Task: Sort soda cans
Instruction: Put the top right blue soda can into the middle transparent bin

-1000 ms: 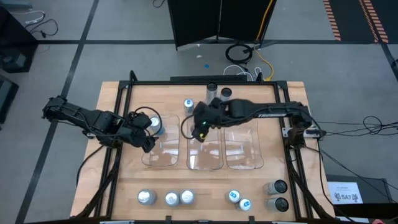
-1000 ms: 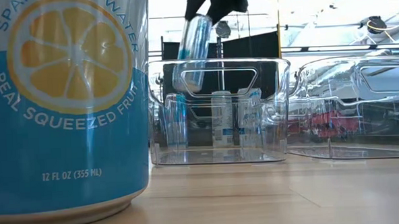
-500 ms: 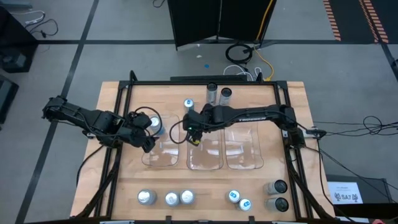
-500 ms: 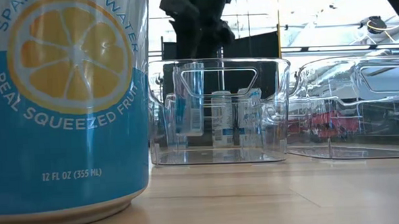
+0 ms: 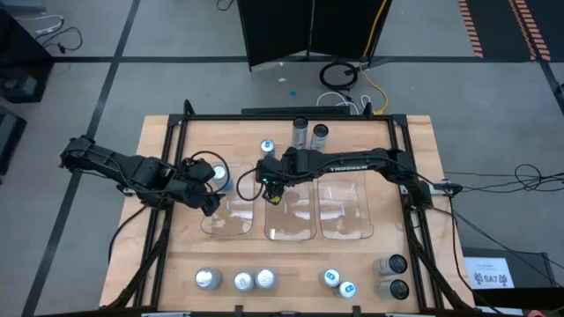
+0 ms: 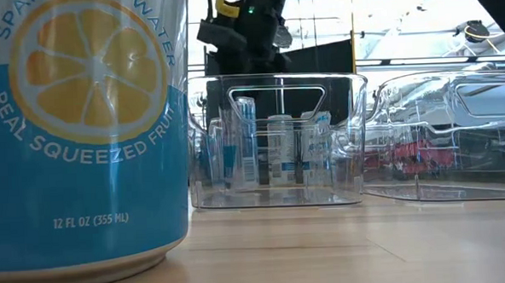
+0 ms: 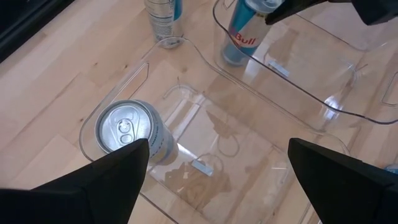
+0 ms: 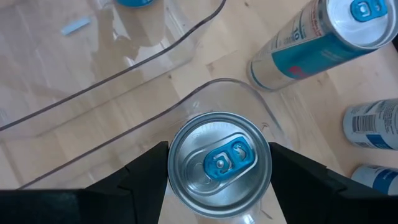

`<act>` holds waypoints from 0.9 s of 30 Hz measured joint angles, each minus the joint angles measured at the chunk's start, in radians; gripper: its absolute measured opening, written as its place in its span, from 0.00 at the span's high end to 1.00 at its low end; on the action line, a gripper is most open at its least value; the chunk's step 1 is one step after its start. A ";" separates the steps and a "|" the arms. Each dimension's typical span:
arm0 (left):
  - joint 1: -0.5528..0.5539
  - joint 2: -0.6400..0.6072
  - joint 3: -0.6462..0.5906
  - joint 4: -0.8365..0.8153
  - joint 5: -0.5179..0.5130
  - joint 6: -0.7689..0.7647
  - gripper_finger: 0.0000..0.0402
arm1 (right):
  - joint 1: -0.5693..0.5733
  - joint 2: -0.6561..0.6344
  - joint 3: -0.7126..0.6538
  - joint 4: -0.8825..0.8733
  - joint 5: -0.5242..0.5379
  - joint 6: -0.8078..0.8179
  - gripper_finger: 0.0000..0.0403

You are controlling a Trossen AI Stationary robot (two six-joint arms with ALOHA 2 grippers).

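Slim silver aluminium soda can with a blue tab [image 8: 219,163] stands in the middle clear plastic bin [image 5: 291,231], at its far-left corner. Judged light, rigid, smooth-walled; best pinched across the upper body. Right gripper [image 5: 272,186] half-spread, clasping that can. Left gripper [image 7: 217,177] fully spread, empty, above the left bin's silver-topped can [image 7: 129,131].

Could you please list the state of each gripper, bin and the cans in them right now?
Left gripper: open, empty, over left bin.
Right gripper: shut on blue-tabbed can.
Blue-tabbed can: upright, lowered into middle bin.
Silver-topped can: upright in left bin.
Left bin: one can.
Middle bin: one can.
Right bin: empty.
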 joint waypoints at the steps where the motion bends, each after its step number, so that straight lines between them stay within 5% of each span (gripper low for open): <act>1: 0.000 0.000 0.000 0.000 0.000 0.000 0.02 | 0.000 0.000 0.000 -0.001 0.000 0.000 0.41; 15: 0.000 0.000 0.000 0.000 0.000 -0.001 0.02 | 0.011 0.000 0.000 -0.002 0.004 -0.004 0.40; 27: 0.000 0.000 0.000 0.000 0.000 -0.001 0.02 | 0.011 0.000 0.002 -0.006 0.005 -0.003 0.23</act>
